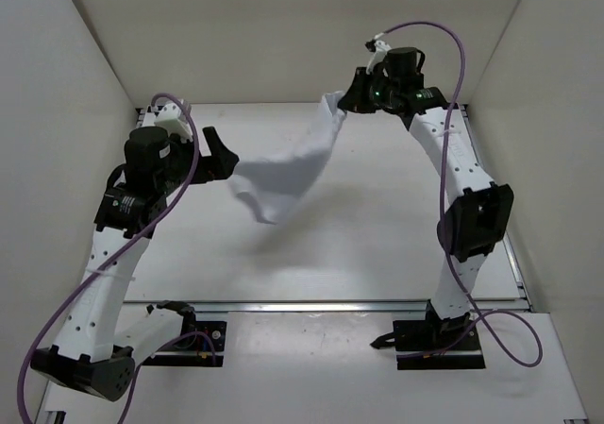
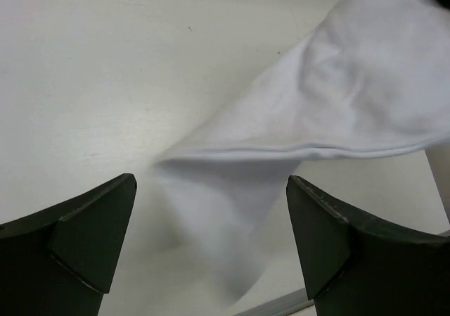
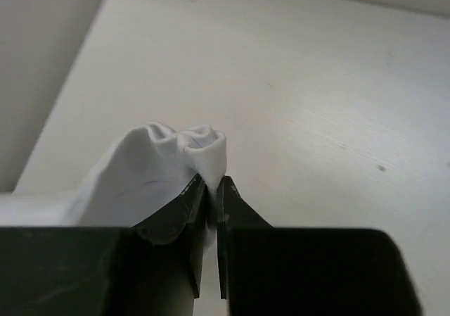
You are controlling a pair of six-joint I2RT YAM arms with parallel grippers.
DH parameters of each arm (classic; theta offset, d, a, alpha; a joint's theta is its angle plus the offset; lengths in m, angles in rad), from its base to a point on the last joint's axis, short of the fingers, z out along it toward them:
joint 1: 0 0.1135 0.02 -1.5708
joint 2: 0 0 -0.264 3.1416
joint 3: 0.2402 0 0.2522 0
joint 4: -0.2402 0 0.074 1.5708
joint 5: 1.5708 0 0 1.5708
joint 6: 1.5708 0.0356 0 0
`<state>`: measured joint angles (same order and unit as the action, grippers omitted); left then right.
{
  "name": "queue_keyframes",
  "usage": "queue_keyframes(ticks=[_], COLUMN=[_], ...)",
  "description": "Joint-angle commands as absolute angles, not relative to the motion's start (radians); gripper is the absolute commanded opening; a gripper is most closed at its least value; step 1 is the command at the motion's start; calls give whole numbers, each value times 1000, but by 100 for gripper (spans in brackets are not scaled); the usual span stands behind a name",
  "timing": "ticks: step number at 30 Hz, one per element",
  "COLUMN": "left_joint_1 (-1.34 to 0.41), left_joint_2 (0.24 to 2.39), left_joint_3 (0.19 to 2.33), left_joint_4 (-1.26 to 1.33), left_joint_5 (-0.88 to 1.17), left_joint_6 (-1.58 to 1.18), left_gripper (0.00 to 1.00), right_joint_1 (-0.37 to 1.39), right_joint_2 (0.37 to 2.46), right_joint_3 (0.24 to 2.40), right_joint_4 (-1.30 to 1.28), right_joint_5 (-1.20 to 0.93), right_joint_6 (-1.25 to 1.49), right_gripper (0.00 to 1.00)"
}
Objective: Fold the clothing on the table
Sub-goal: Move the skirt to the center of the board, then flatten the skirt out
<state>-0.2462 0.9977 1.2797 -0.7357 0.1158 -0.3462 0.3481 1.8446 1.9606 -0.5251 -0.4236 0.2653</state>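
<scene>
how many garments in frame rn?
1. A single white garment hangs pinched in the right gripper over the far side of the table, trailing down toward the open left gripper. No other cloth shows; nothing looks hidden.

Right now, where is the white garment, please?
Overhead, the garment hangs above the table, pinched by the right gripper, its low end beside the open left gripper.

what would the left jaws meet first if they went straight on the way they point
Most likely the clothing: its hanging fold sits ahead of the left gripper, between the open jaws, while the right gripper holds it up. Depth is unclear; the table lies beyond.
</scene>
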Motion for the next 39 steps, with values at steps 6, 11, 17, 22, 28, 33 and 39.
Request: queue_keyframes(ticks=[6,11,17,22,28,33,39], left_joint_1=[-290,-388,-501,-664,-741,-765,-787], left_joint_2=[1214,1426,1578,1826,2026,2114,2146], left_joint_3=[1154,1206,1101,1299,1468,1524,1517], left_joint_4=[-470,-442,-94,-66,53,150,236], left_joint_5=[198,164,281,241,226,255,296], left_joint_6=[-452,-391,-371,-172,-121,-149,-230], left_gripper=[98,99,98,98,99,99,99], right_joint_1=[221,147,111,94,90,97,84], right_joint_2=[2158,2223,2240,2224,2160,2131,2125], right_joint_3=[1838,1829,1893,1875,1787,1769,1741], right_joint_4=[-568,-566,-618,-633,-597,-600,-611], right_joint_5=[-487,-575,-525,-523,-551,-555,-534], right_joint_6=[192,183,137,140,169,173,164], right_gripper=[0,0,0,0,0,0,0])
